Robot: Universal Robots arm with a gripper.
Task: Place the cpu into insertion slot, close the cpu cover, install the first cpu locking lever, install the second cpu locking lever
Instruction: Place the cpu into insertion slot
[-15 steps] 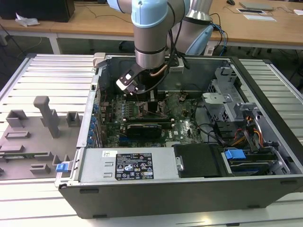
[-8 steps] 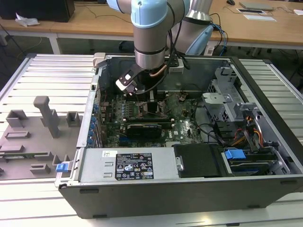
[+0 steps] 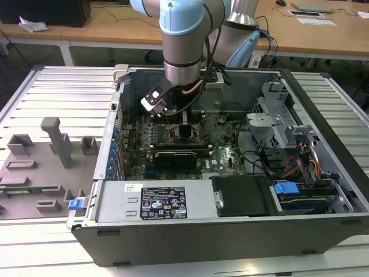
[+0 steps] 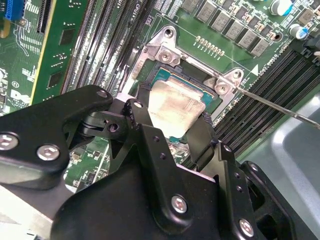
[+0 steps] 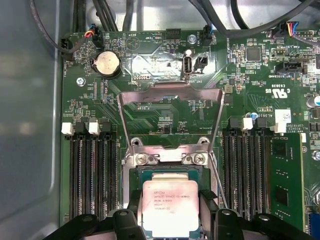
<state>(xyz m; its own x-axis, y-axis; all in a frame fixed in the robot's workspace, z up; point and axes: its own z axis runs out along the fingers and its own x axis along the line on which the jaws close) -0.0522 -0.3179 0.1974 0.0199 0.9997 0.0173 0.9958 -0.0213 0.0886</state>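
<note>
In both wrist views the cpu (image 5: 170, 207) (image 4: 175, 107) shows its silver-grey face, lying level in or just above the insertion slot (image 5: 170, 169) (image 4: 165, 71) on the green motherboard. My gripper (image 5: 170, 216) (image 4: 172, 120) reaches down over it, with a black finger (image 5: 133, 210) against one edge of the chip and another against the opposite edge, shut on it. The cpu cover (image 5: 171, 90) stands swung open beyond the slot on its hinge. A thin wire lever (image 4: 280, 107) lies loose beside the slot. In the exterior view the gripper (image 3: 185, 122) sits deep inside the computer case.
Black memory slots (image 5: 92, 175) (image 5: 245, 170) run along both sides of the slot. A coin battery (image 5: 106, 64) and cables sit past the cover. The exterior view shows a power supply (image 3: 153, 202), a drive bay (image 3: 288, 190) and a grey fixture tray (image 3: 40, 167).
</note>
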